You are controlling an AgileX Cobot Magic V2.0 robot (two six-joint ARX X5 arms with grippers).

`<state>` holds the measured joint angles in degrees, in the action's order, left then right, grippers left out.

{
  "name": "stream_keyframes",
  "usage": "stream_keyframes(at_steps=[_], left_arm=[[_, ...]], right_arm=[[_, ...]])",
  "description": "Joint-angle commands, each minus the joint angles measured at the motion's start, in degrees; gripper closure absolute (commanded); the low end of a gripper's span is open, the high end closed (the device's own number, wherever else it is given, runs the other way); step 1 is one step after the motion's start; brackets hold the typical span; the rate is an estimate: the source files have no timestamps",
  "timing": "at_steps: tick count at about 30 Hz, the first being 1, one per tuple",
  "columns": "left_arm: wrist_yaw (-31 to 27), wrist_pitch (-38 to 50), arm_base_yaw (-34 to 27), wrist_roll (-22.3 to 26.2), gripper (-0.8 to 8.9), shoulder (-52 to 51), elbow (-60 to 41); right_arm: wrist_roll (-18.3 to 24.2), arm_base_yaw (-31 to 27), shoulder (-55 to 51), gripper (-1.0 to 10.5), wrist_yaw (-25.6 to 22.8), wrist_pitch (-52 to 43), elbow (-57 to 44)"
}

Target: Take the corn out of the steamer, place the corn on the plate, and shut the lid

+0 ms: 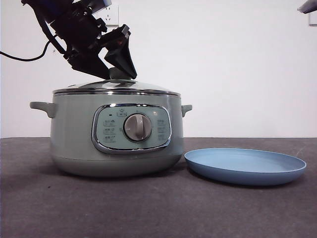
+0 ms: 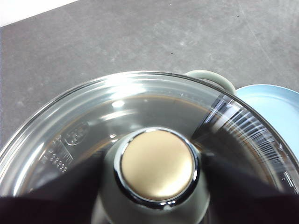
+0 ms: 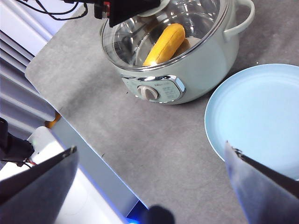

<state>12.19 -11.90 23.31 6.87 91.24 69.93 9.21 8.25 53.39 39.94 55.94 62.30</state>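
Glass lid (image 1: 116, 86) sits on steamer (image 1: 74, 134); left hand (image 1: 115, 69) is closing around its knob (image 2: 158, 166).

1. Left gripper (image 1: 119, 67): black throughout, matte; jaws are flat, wedge-shaped plates tapering to narrow tips.
2. Wrist block above it: black, boxy, angular housing w/ a pale grey panel at the top edge.
3. Cable: one thin black lead runs off the arm's side.
4. Right gripper (image 3: 154, 163): two broad dark jaws, smooth faces w/ grey sheen; fine serrated edge on one.
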Motion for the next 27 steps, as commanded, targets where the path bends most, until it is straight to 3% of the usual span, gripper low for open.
stream_keyframes(at_steps=[1, 4, 7, 20, 27], left_arm=[[0.2, 0.0, 0.4, 0.3, 6.71, 0.7, 0.0], [0.3, -0.3, 0.4, 0.2, 7.2, 0.7, 0.0], [0.3, -0.6, 0.4, 0.2, 8.3, 0.7, 0.0], [1.9, -0.5, 0.3, -1.3, 8.22, -1.7, 1.5], [1.9, -6.5, 0.3, -1.3, 8.22, -3.4, 8.2]], right_arm=[[-0.4, 0.1, 0.0, 3.2, 0.0, -0.2, 0.1], [-0.4, 0.1, 0.0, 3.2, 0.0, -0.2, 0.1], [-0.4, 0.1, 0.0, 3.2, 0.0, -0.2, 0.1], [-0.5, 0.1, 0.0, 3.2, 0.0, -0.4, 0.1], [-0.9, 0.1, 0.0, 3.2, -1.7, -1.2, 0.1]])
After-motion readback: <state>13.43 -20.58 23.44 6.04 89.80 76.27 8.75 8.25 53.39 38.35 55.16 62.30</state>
